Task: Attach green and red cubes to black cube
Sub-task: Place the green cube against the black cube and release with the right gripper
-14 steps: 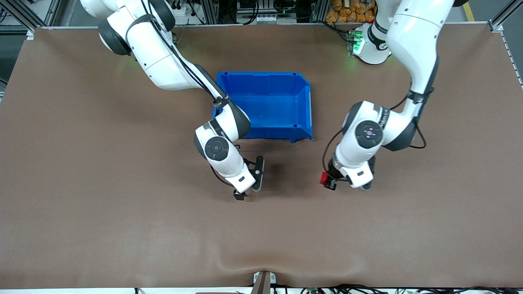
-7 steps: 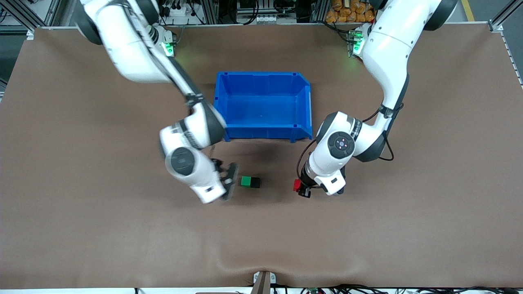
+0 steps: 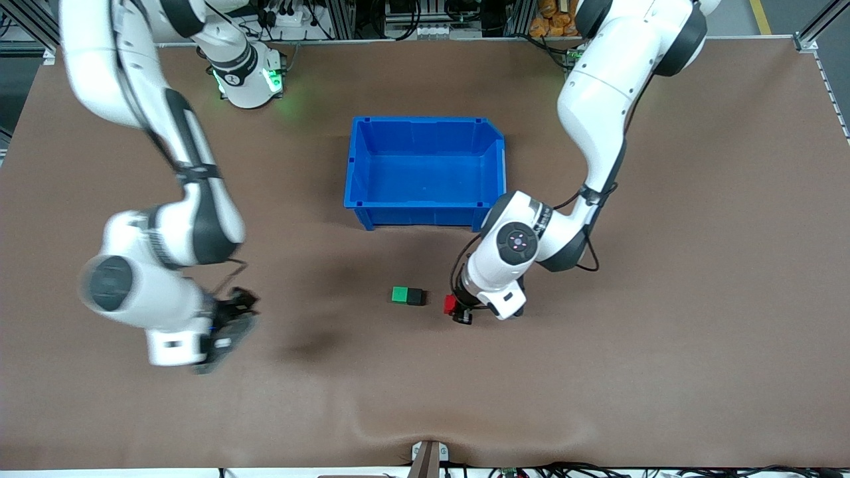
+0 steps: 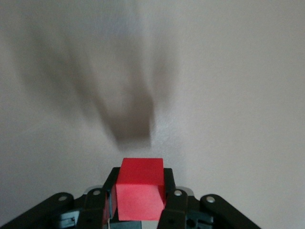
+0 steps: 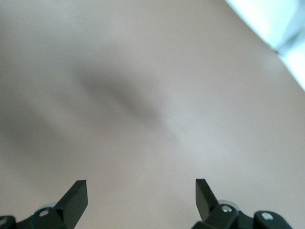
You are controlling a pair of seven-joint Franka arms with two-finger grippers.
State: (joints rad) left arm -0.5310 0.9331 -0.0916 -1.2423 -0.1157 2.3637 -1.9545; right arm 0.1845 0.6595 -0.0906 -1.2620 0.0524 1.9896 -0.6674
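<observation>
A small matte green cube (image 3: 400,295) and a small matte black cube (image 3: 415,297) are seen joined side by side on the brown table covering (image 3: 597,372), the green one toward the right arm's end. The pair is set nearer to the front camera than the open blue plastic bin (image 3: 493,159), with bare table between them.

A small red cube (image 3: 450,304) is pinched between the fingers of the left gripper (image 3: 458,311) — in the left wrist view the red block (image 4: 140,189) is gripped on two sides by the black fingers (image 4: 172,202). It is held just above the table, near the black cube on its left-arm side, with a gap between them.

The right gripper (image 3: 222,332) is held over bare table toward the right arm's end, well apart from the cubes; its fingers (image 5: 76,196) are spread wide and nothing is carried.
</observation>
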